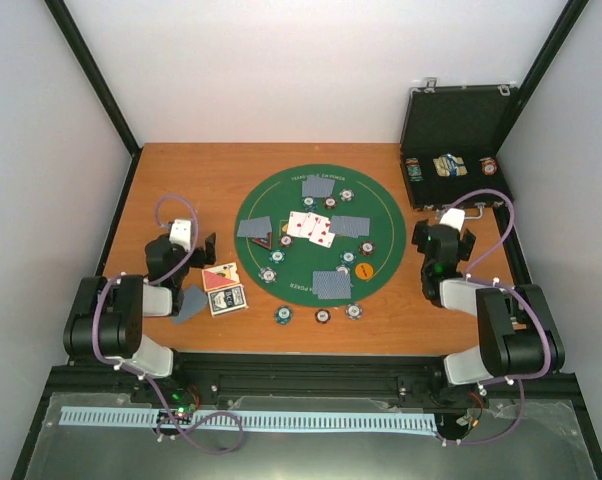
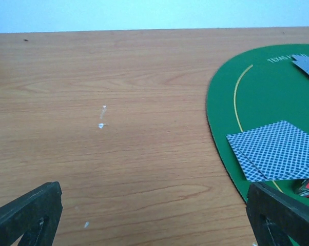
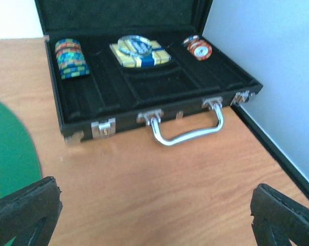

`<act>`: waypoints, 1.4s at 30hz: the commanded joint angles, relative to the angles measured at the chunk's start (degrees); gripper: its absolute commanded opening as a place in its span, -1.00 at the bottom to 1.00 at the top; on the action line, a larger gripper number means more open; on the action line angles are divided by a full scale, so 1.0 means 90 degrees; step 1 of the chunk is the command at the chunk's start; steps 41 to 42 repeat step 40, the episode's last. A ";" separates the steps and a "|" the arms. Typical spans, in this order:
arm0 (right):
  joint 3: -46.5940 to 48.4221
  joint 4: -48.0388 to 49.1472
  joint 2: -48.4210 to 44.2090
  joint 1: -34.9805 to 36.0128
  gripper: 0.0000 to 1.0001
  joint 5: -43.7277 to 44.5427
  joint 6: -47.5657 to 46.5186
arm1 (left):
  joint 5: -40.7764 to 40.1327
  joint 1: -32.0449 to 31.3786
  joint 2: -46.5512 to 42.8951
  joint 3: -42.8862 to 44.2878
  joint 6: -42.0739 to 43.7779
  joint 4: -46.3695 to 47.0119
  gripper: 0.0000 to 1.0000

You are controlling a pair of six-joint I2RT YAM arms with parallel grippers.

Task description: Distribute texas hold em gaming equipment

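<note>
White lettering (image 2: 284, 58) reading "TEXAS" curves along the 12 o'clock rim of the round green felt mat (image 2: 262, 97); marks on the white face-up playing cards (image 1: 311, 227) are too small to read.

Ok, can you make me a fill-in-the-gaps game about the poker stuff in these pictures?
1. The round mat with the cards on it is coloured ____.
2. The black case sits with its lid ____.
3. The left tool and the right tool have their fingers wide apart, and each holds ____.

Missing words: green; open; nothing.
</note>
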 commanded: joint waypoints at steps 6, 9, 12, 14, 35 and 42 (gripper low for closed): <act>-0.0532 0.1835 0.0402 -0.0219 1.00 -0.0862 -0.0348 | -0.1419 -0.0059 0.0066 0.0214 -0.0557 0.0777 1.00; -0.0465 0.1741 0.0450 -0.0276 1.00 -0.0980 -0.0334 | -0.1527 -0.0201 0.0135 0.0475 -0.0395 0.0370 1.00; -0.0802 0.2289 0.0364 -0.0293 1.00 -0.1520 -0.0605 | -0.1522 -0.0201 0.0139 0.0485 -0.0394 0.0338 1.00; -0.1707 0.4228 0.0597 -0.0103 1.00 -0.2194 -0.1215 | -0.1520 -0.0206 0.0134 0.0476 -0.0396 0.0351 1.00; -0.0955 0.2622 0.0538 -0.0569 1.00 -0.2523 -0.0641 | -0.1519 -0.0206 0.0122 0.0498 -0.0399 0.0317 1.00; -0.0977 0.2650 0.0510 -0.0579 1.00 -0.2538 -0.0654 | -0.1518 -0.0201 0.0122 0.0499 -0.0399 0.0307 1.00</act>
